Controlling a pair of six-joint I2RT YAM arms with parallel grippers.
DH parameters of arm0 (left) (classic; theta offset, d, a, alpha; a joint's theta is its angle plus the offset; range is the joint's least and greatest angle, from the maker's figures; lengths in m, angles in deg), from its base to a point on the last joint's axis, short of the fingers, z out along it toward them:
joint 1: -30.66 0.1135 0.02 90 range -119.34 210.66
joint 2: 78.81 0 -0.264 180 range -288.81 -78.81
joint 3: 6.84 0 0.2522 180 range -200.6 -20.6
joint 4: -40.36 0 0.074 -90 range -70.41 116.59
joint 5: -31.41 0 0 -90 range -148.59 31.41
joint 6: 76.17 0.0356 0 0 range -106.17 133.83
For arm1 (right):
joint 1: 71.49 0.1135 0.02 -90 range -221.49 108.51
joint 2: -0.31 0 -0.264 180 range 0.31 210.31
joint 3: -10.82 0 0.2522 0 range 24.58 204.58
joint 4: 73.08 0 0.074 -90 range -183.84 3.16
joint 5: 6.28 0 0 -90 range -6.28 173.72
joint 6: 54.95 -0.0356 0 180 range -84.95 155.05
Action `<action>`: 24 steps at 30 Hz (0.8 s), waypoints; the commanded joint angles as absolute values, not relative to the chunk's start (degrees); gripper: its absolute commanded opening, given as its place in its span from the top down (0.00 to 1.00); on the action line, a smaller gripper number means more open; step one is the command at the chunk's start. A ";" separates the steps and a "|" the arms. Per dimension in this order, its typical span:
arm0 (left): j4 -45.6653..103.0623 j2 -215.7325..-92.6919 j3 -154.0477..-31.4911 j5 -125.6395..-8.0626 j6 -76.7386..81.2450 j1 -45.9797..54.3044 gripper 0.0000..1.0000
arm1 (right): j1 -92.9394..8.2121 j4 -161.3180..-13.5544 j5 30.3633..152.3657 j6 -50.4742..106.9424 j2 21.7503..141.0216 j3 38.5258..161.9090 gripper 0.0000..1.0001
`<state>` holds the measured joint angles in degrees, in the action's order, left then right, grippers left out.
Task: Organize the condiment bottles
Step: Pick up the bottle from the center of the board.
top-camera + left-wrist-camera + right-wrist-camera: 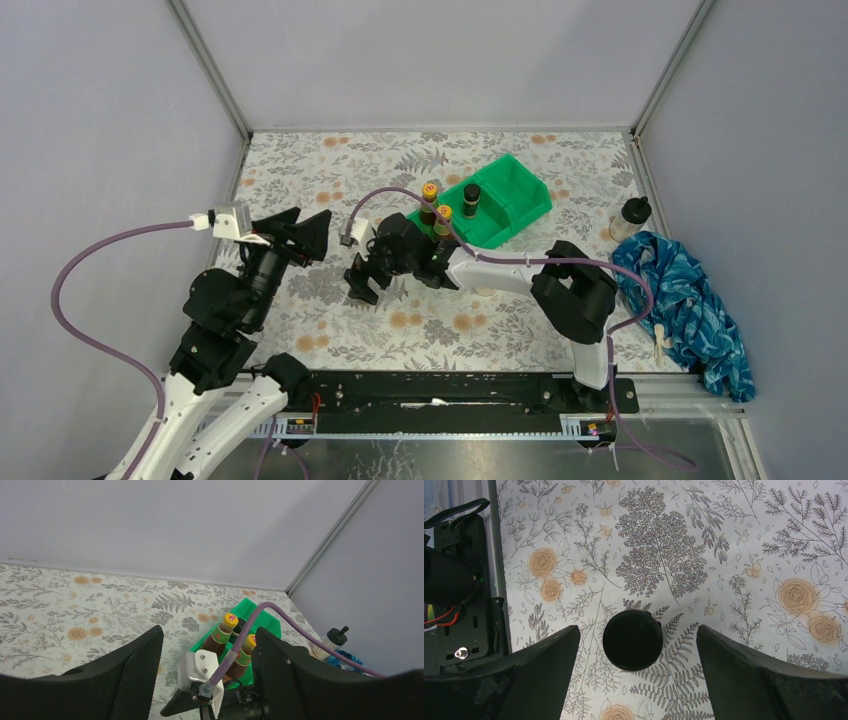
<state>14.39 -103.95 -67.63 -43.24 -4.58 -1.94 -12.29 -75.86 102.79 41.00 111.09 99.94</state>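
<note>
A black-capped jar [632, 640] stands on the floral table, seen from straight above. My right gripper [636, 630] hangs open over it, one finger on each side and neither touching it. In the top view that gripper [362, 280] hides the jar. Two brown bottles with yellow caps [430, 192] [443, 215] stand upright in the near-left compartment of the green bin [520, 190], and a short black-capped jar [471, 197] stands beside them. My left gripper [305, 228] is open and empty above the table's left side, facing the bottles [224, 630] [244, 652].
A clear jar with a black lid [630, 218] stands at the right edge next to a crumpled blue cloth [690, 300]. The right arm's wrist and purple cable [280, 615] lie between my left gripper and the bin. Grey walls enclose the table.
</note>
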 commanded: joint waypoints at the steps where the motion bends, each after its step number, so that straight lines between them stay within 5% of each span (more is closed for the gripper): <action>1: 17.77 -103.41 -66.53 -44.18 -3.14 -2.26 0.27 | -12.95 -75.11 103.63 41.62 112.04 102.11 0.06; 24: 19.04 -102.95 -64.55 -44.71 -2.51 -2.25 0.27 | -14.36 -74.93 106.46 40.58 115.69 104.73 0.18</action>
<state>16.62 -103.36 -65.37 -43.69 -3.79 -1.94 -13.80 -75.81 104.52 40.76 114.82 102.40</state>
